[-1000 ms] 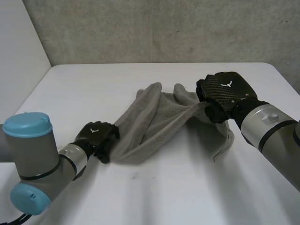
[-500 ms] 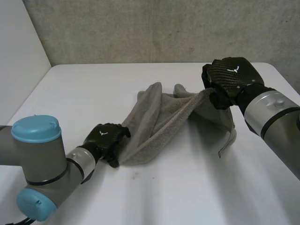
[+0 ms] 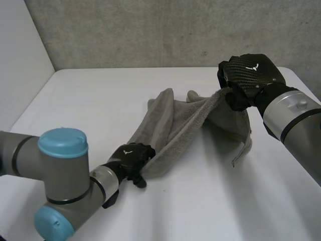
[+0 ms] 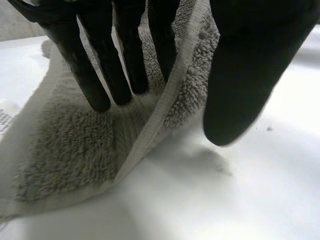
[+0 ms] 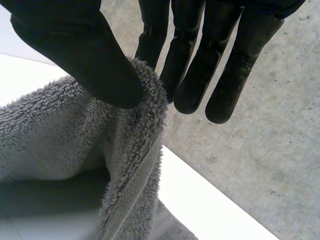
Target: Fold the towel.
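L hand is open around the near corner of the towel, low at the table. In L wrist view the fingers are laid on the terry and the thumb is set on the other side of the hem, so the edge lies between them, not yet pinched, w/ the corner resting on the white surface. R hand is held up above the far right of the table, closed on the opposite end of the towel. In R wrist view the thick edge is clamped between thumb and fingers, w/ the rest hung below. The towel is grey, stretched in a slanted band between both hands, w/ loose folds bunched mid-table and one flap hung down under the R hand to the table. The table is white and plain. A grey concrete wall is seen behind, and a pale panel at the left.
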`<state>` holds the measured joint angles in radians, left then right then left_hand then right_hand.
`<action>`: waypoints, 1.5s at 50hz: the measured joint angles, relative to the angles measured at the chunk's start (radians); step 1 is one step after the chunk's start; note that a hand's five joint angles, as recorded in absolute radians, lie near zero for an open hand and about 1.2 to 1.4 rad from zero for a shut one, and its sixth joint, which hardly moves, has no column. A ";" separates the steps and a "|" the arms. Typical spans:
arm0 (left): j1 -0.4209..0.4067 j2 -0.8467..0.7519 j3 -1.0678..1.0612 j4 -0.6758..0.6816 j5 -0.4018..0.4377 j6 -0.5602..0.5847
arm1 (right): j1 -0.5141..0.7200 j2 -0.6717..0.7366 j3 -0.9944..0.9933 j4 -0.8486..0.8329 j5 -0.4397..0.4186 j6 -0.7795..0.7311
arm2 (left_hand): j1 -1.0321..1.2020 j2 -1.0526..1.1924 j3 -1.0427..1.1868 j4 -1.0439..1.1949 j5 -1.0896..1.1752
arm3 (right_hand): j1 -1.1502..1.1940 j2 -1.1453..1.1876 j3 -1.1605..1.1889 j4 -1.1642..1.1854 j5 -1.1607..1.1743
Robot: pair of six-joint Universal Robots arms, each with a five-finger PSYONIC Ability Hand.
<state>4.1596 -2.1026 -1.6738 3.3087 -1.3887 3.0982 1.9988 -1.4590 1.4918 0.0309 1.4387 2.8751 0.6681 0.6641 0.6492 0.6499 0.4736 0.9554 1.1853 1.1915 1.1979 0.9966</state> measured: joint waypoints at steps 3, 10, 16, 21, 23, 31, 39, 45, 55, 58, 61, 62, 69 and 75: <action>-0.009 -0.010 0.015 0.003 -0.007 -0.021 | -0.001 -0.001 -0.001 0.000 0.000 0.001 | 0.204 0.210 0.224 0.210 0.209 | 0.000 0.000 0.000 0.000 0.000; -0.004 0.030 0.039 0.019 -0.126 -0.042 | -0.010 -0.002 -0.002 0.000 -0.002 -0.009 | 0.458 0.478 0.491 0.489 0.486 | 0.000 0.000 0.000 0.000 0.000; 0.031 0.186 0.033 0.043 -0.245 -0.034 | -0.015 -0.016 -0.010 0.018 -0.006 -0.057 | 0.509 0.543 0.556 0.556 0.553 | 0.000 0.000 0.000 0.000 0.000; 0.065 0.402 0.025 0.049 -0.273 0.002 | -0.014 -0.049 -0.038 0.090 -0.008 -0.195 | 0.516 0.551 0.564 0.564 0.557 | 0.000 0.000 0.000 0.000 0.000; 0.072 0.488 0.026 0.046 -0.271 0.036 | -0.014 -0.065 -0.054 0.130 -0.007 -0.260 | 0.516 0.552 0.565 0.565 0.560 | 0.000 0.000 0.000 0.000 0.000; 0.077 0.675 0.046 -0.036 -0.264 0.296 | -0.015 -0.111 -0.118 0.308 -0.005 -0.462 | 0.516 0.553 0.566 0.567 0.560 | 0.000 0.000 0.000 0.000 0.000; 0.081 0.589 0.052 -0.200 -0.269 0.494 | -0.008 -0.013 -0.132 0.464 -0.008 -0.587 | 0.527 0.553 0.566 0.567 0.566 | 0.000 0.000 0.000 0.000 0.000; 0.086 0.379 0.084 -0.276 -0.273 0.516 | -0.001 0.159 -0.153 0.493 0.012 -0.659 | 0.527 0.553 0.566 0.567 0.566 | 0.000 0.000 0.000 0.000 0.002; 0.085 0.057 0.442 -0.246 -0.286 0.509 | 0.039 0.373 -0.410 0.250 0.143 -0.700 | 0.528 0.554 0.567 0.568 0.566 | 0.000 0.000 0.000 0.000 0.004; 0.083 0.011 0.611 -0.192 -0.302 0.505 | 0.045 0.385 -0.492 0.078 0.172 -0.702 | 0.532 0.554 0.567 0.568 0.566 | 0.000 0.000 0.000 0.000 0.004; 0.081 -0.014 0.808 -0.068 -0.337 0.500 | 0.048 0.373 -0.551 -0.192 0.188 -0.703 | 0.533 0.554 0.567 0.568 0.566 | 0.000 0.000 0.000 0.000 0.005; 0.080 -0.014 0.851 -0.023 -0.348 0.499 | 0.048 0.363 -0.555 -0.272 0.189 -0.704 | 0.533 0.554 0.567 0.568 0.566 | 0.000 0.000 0.000 0.000 0.005; 0.073 0.063 0.875 0.233 -0.396 0.491 | 0.044 0.262 -0.451 -0.589 0.140 -0.707 | 0.536 0.554 0.567 0.568 0.568 | 0.000 0.000 0.000 0.000 0.005; 0.074 0.164 0.551 0.269 -0.384 0.456 | 0.040 0.219 -0.298 -0.463 0.071 -0.702 | 0.537 0.554 0.567 0.568 0.568 | 0.000 0.000 0.000 0.000 0.006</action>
<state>4.2341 -1.9389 -1.1223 3.5777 -1.7731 3.5541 2.0391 -1.2398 1.1938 -0.4322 1.5099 2.1728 1.2054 1.2178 1.2162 1.2179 1.0415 0.9554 1.1854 1.1917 1.1979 1.0031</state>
